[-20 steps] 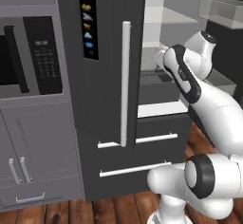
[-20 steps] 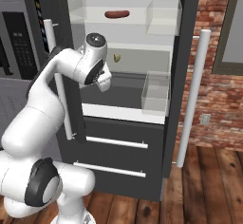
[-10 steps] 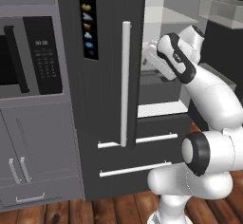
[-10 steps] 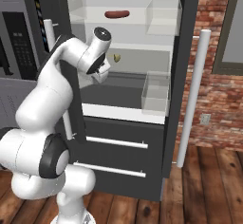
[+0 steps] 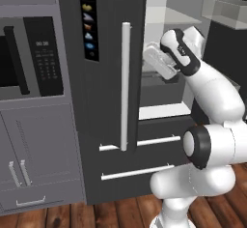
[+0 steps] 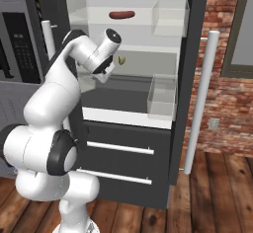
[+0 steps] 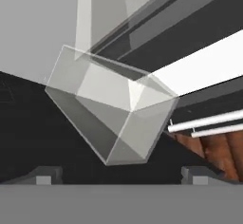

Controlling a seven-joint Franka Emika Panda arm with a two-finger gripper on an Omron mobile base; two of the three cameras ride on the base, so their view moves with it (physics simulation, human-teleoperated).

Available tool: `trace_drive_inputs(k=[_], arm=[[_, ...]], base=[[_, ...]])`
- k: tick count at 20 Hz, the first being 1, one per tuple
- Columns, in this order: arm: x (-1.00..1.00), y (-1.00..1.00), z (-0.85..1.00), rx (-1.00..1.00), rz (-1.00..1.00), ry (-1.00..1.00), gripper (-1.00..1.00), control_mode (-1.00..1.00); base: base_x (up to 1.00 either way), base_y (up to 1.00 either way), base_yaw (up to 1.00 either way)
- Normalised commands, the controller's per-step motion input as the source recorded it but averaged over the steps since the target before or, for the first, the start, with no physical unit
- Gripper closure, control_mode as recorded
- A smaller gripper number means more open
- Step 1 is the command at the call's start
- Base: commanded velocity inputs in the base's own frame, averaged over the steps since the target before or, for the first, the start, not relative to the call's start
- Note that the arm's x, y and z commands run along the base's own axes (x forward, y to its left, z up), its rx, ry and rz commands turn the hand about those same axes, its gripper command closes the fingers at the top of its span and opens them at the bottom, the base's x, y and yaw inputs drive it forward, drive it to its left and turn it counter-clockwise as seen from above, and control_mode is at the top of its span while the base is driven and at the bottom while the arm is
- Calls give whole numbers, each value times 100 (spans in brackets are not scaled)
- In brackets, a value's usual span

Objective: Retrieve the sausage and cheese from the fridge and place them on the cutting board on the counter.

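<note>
The fridge (image 6: 190,54) stands with its right door swung open and its left door (image 5: 111,77) partly open. A reddish-brown sausage (image 6: 121,15) lies on the upper shelf. The small yellow-olive cheese (image 6: 121,59) sits on the shelf below. My gripper (image 6: 102,73) hangs at the left of the fridge opening, just left of and slightly below the cheese, touching neither food. In the left base view the gripper (image 5: 153,58) is at the edge of the partly open left door. The fingertips (image 7: 45,175) stand wide apart with nothing between them, so the gripper (image 7: 121,178) is open. The cutting board and counter are out of view.
A clear bin (image 7: 118,118) sits in the fridge ahead of the hand; another clear bin (image 6: 162,96) hangs at the right. Two drawer handles (image 6: 121,148) run below the white shelf edge. A grey cabinet with a black-panelled oven (image 5: 29,63) is to the left, a brick wall (image 6: 232,94) to the right.
The arm has folded up and its hand has moved left and slightly up toward the fridge's left side. The jaws stayed open. Sausage and cheese have not moved.
</note>
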Motion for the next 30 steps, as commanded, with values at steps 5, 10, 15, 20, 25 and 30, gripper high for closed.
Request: trace_drive_inputs(k=[5,10,15,20,25,30], arm=[[-30,64,6,-1,34,-7,-100,-100],[-25,86,2,-9,24,-14,-100,-100],[-23,94,0,-11,9,-24,-100,-100],[-22,94,0,-9,1,-23,-100,-100],[-18,93,0,-7,0,-23,-100,-100],[-4,66,0,-12,0,-10,-100,-100]], base=[[0,0,0],[0,0,0],[0,0,0],[0,0,0],[0,0,0],[0,0,0]])
